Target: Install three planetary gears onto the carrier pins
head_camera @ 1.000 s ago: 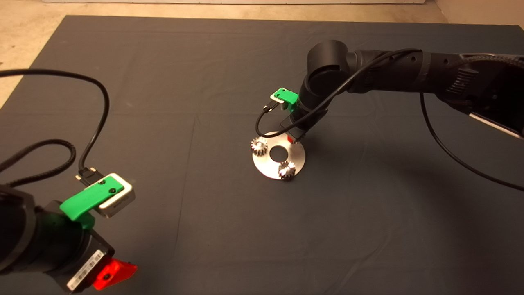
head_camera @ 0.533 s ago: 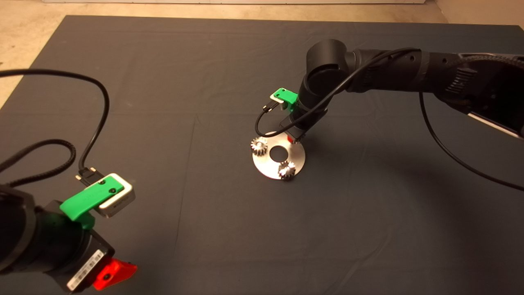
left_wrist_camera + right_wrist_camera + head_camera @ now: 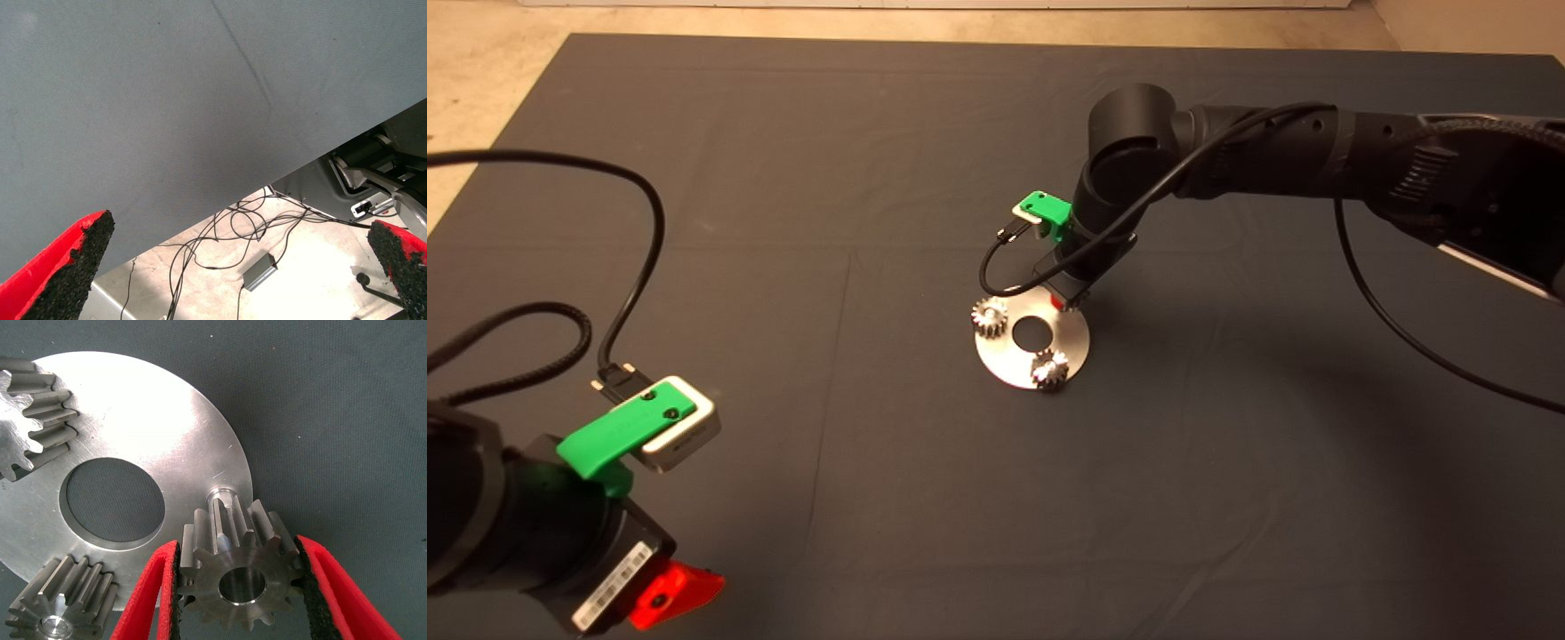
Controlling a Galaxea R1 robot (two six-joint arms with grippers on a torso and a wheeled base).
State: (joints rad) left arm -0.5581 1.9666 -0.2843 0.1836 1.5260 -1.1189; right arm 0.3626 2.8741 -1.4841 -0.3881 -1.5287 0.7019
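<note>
Gear [image 3: 237, 577] number three sits pinched between the right gripper [image 3: 233, 587] pads, just beside a bare pin [image 3: 220, 499] on the disc [image 3: 160, 440], while the left gripper [image 3: 233, 267] waits wide apart.

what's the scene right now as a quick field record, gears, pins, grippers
gears seated: two, one at the disc's left edge, one at its near edge
third gear: in the right gripper, tilted, just off the bare pin
right gripper: shut on the gear, over the disc's far side
left gripper: open, parked at the mat's lower left
</note>
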